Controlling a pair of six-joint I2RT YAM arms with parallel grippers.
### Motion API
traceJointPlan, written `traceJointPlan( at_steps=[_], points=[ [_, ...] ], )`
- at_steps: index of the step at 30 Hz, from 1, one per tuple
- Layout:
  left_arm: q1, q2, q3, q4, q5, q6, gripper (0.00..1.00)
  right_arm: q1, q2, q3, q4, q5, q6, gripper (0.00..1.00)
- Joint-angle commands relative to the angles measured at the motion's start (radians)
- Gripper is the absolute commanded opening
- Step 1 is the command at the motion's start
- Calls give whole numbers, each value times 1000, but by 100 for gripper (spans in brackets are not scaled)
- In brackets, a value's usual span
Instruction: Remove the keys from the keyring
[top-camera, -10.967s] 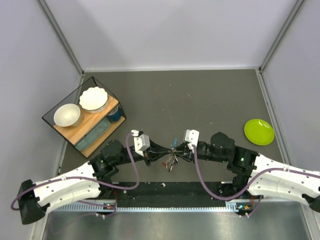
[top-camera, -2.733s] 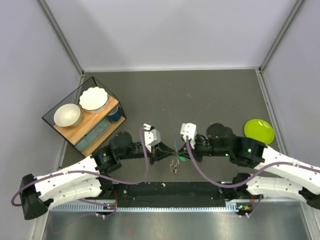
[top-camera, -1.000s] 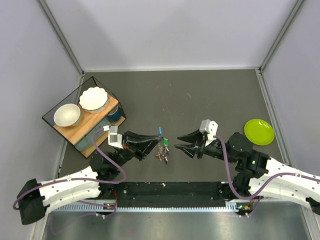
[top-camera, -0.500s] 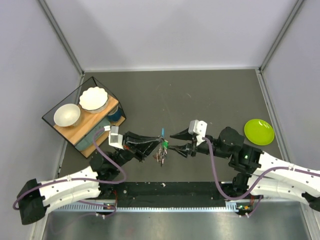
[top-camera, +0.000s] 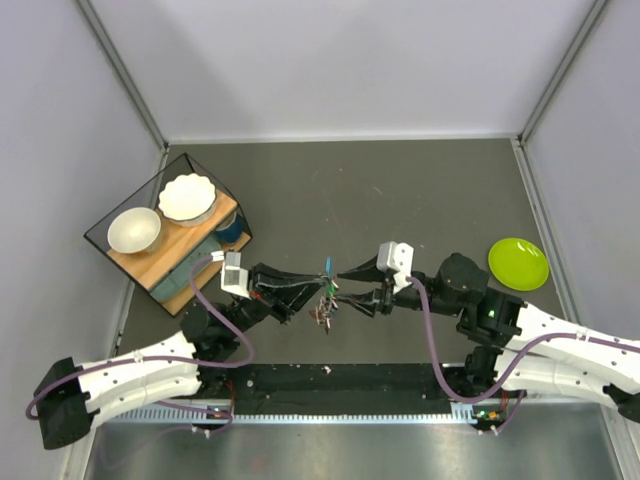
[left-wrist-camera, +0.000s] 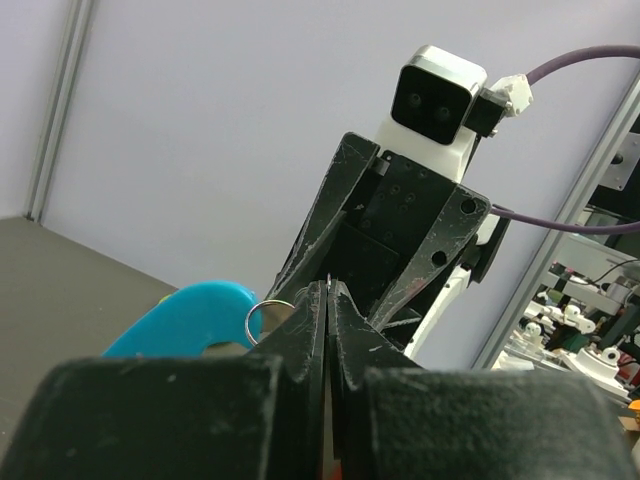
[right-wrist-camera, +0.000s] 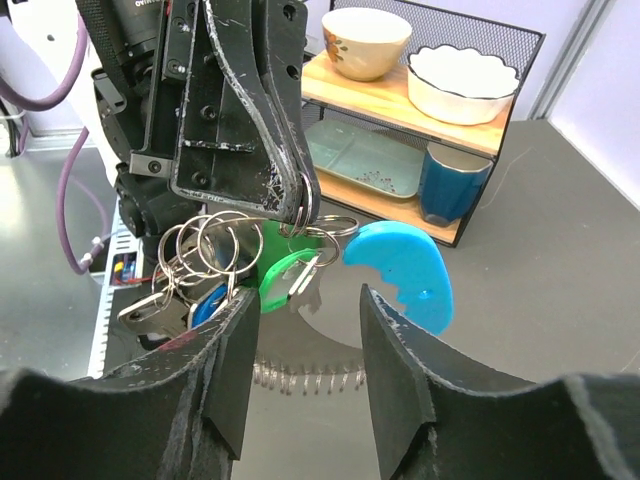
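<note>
Several keys (right-wrist-camera: 195, 295) hang in one bunch from linked silver rings, in the air above the middle of the worktop (top-camera: 400, 190), between your two arms. The keyring (right-wrist-camera: 308, 212) at the top of the bunch is pinched in the left jaws, which are closed tight on it. In the left wrist view you see only a small arc of this ring beside the closed tips.

A cyan tag (right-wrist-camera: 402, 272) hangs on the other side of the ring from the bunch, and a green tag (right-wrist-camera: 283, 278) hangs just under the ring. A blue key head (right-wrist-camera: 205, 305) shows low in the bunch, behind the rings.

Your right jaws stand about half open and face the left jaws, tip near tip. In the right wrist view the green tag and the edge of the cyan tag show in the gap between the two right fingers (right-wrist-camera: 215, 370). You cannot tell from the pictures whether a finger touches them. The right jaws grip nothing.

At the left side of the worktop a wire rack (top-camera: 190, 232) holds two bowls (top-camera: 133, 229), a blue cup (top-camera: 229, 228) and a pale green tray (top-camera: 185, 268). A lime-green plate (top-camera: 518, 263) lies near the right edge, well apart from the keys.
</note>
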Motion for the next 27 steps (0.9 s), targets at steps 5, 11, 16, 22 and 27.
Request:
traceJointPlan(
  at_steps=[5,11,16,22,27],
  points=[
    [0,-12,29,71,-12,18,0,4,4,35,67,12,10,8],
    [0,-17,26,69,-46,24,0,2,-19,-20,91,4,35,0],
    [0,-20,23,66,-75,34,0,4,-25,-48,90,-4,50,0],
    [0,-20,17,78,-103,34,0,15,-19,-62,88,-8,56,0],
    [0,-14,7,95,-109,15,0,22,1,-73,108,5,73,0]
  ],
)
